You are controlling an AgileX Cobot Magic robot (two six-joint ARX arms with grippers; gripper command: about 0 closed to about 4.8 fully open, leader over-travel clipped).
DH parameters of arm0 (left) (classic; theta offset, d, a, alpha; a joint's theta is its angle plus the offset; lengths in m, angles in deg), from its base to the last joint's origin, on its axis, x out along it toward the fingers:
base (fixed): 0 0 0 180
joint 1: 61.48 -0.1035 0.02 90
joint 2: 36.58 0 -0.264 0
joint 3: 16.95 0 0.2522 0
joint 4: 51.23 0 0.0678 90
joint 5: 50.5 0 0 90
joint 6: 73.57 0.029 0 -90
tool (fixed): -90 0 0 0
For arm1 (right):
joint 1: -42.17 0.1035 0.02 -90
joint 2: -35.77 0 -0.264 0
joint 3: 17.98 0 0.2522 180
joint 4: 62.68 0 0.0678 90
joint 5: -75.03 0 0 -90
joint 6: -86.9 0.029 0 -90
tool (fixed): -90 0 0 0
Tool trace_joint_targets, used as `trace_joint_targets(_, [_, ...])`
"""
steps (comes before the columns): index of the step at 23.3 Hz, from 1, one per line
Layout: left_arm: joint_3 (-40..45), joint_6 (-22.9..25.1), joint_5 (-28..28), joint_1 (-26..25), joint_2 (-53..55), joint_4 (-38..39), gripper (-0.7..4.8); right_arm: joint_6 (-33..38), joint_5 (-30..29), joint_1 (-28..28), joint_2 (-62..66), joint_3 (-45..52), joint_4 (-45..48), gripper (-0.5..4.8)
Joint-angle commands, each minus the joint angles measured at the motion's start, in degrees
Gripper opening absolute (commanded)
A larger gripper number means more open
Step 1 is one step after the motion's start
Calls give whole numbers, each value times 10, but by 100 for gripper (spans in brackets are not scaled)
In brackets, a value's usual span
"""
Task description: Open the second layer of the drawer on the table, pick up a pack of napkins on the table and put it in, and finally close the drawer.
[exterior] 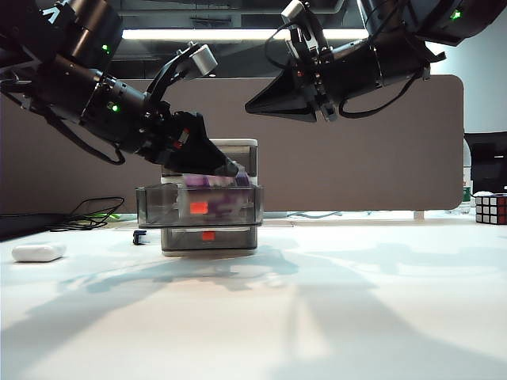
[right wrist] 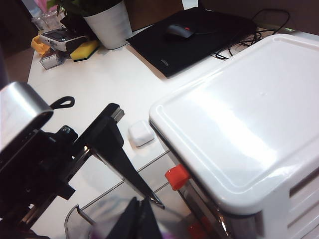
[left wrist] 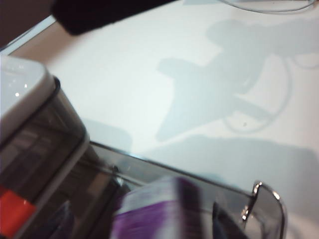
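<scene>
Now the left end effector (exterior: 231,169) lowers the pack of napkins (exterior: 207,181) into the pulled-out second layer (exterior: 198,207), its opening unclear, while the right end effector (exterior: 255,104) hovers at twelve o'clock, seemingly closed and empty.

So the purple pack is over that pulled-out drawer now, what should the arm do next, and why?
Probably lift the left gripper straight up and away. The pack of napkins already sits in the open middle drawer, and the fingers look spread around it. The right gripper hangs above the drawer unit, holding nothing. Once clear, the drawer can be pushed shut.
</scene>
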Motion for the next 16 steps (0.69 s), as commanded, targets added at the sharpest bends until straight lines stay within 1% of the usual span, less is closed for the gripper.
trace_joint_targets(1, [-1,-3,42,1,-58,95,348,-7,-2,0,-3,-3,5,-5])
trace_joint_targets(5, [-1,-4,47,1,-120,192,329,-6,2,1,-2,-3,38,-5])
trace_joint_targets(6, [-1,-5,46,1,-139,220,300,-5,7,1,-2,-3,50,-5])
trace_joint_targets(7, [-1,-15,44,5,-167,271,189,-3,34,1,-2,-7,70,-5])
trace_joint_targets(8, [-1,-22,44,7,-176,292,142,-3,42,1,0,-12,68,-5])
trace_joint_targets(9, [-1,-37,27,7,-185,334,71,-3,41,1,11,-33,56,-5])
trace_joint_targets(10, [-1,-39,12,8,-185,352,46,-3,40,1,18,-43,52,-5])
trace_joint_targets(12, [-1,-38,-20,7,-181,386,14,-2,40,1,35,-66,42,-5])
trace_joint_targets(13, [-1,-39,-22,8,-173,404,11,-2,40,4,54,-89,31,-5])
trace_joint_targets(14, [-1,-39,-20,8,-164,410,-6,0,40,7,71,-109,28,-5])
trace_joint_targets(16, [-1,-39,-20,8,-148,408,-6,2,40,10,88,-129,26,-5])
